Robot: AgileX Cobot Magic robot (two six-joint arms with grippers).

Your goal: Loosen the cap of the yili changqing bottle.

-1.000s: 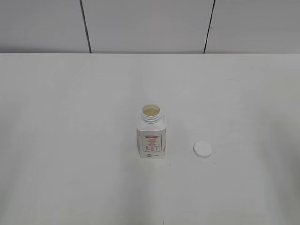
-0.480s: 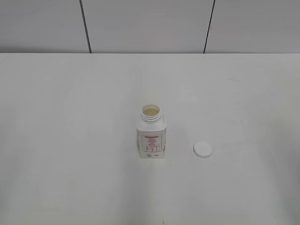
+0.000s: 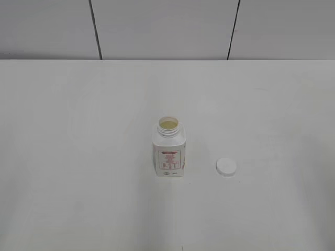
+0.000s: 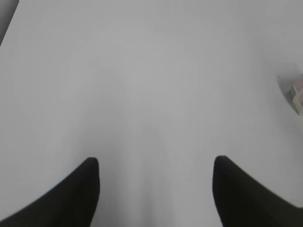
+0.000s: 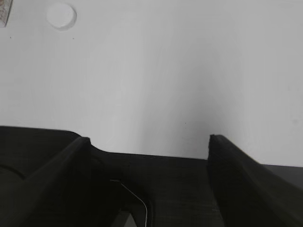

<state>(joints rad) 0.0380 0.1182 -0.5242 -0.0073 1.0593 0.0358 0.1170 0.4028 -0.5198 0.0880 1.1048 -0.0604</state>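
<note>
So the cap (image 3: 226,167) is already off the bottle (image 3: 169,151). It lies flat on the desk (image 3: 78,157), just off to the bottle's right, not touching it. The bottle stands upright near the middle with its neck open, and you can see pale yellowish stuff inside. Honestly nothing has moved over the last second: bottle and cap sit in the same spots and no arm shows in the exterior view. To me that reads as job done, since a cap lying on the desk is well past "loosened."

Both arms look pulled back. The left end effector (image 4: 156,189) hangs over bare desk with its fingers spread wide and nothing between them; only a sliver of the bottle peeks in at the right edge of that view. The right end effector (image 5: 149,146) is also spread wide and empty, with the cap up in the far top-left corner of its view, well away.
</note>
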